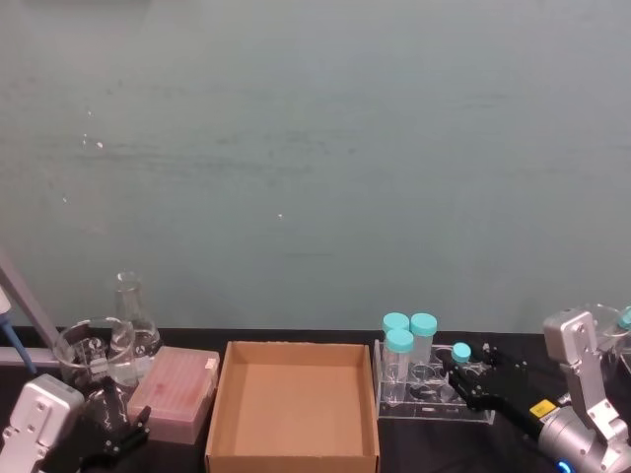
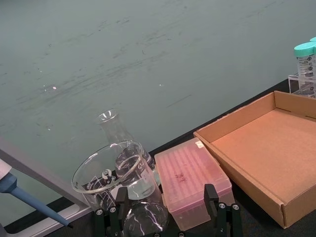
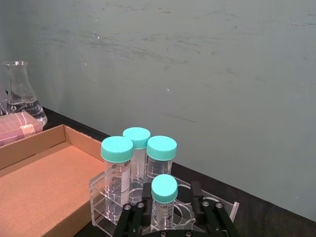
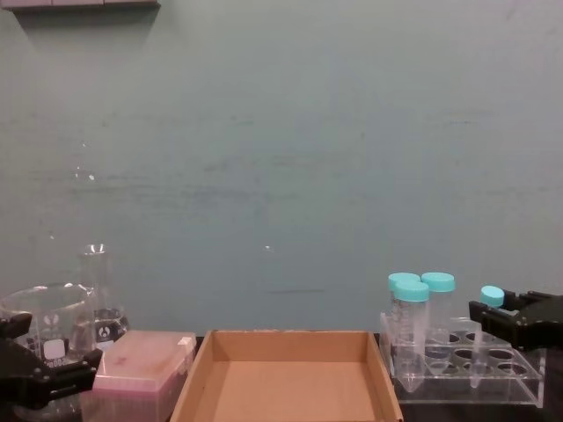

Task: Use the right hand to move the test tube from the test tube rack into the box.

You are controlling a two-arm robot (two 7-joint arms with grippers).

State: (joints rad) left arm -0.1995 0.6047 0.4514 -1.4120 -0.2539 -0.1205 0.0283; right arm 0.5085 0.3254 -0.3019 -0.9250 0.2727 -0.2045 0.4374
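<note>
Status, right hand (image 3: 171, 187): jaws spread, one on each side of the test tube (image 3: 164, 188). A sliver of gap shows on one side, so I'm not clamped on it. Tube stands upright in the test tube rack (image 4: 515, 374), toward the rack's right end and apart from the three wider teal-capped tubes (image 3: 136, 143) at the left end. Exact hole: can't tell, the clear acrylic muddles it. From my wrist the tube's lower body is hidden behind my jaws; chest view shows the tapered tip down inside the rack. Box (image 1: 293, 351) sits on the dark tabletop (image 3: 266, 217) just left of the rack; chest view cuts off its near wall. My right arm is cropped at the head view's lower right corner. Left hand (image 2: 165, 190) is low at far left with jaws wide apart. Glass beaker (image 2: 106, 170) and pink box (image 2: 190, 177) are just beyond them, flask (image 2: 112, 129) behind. Beaker's base is partly hidden by my left jaws.
</note>
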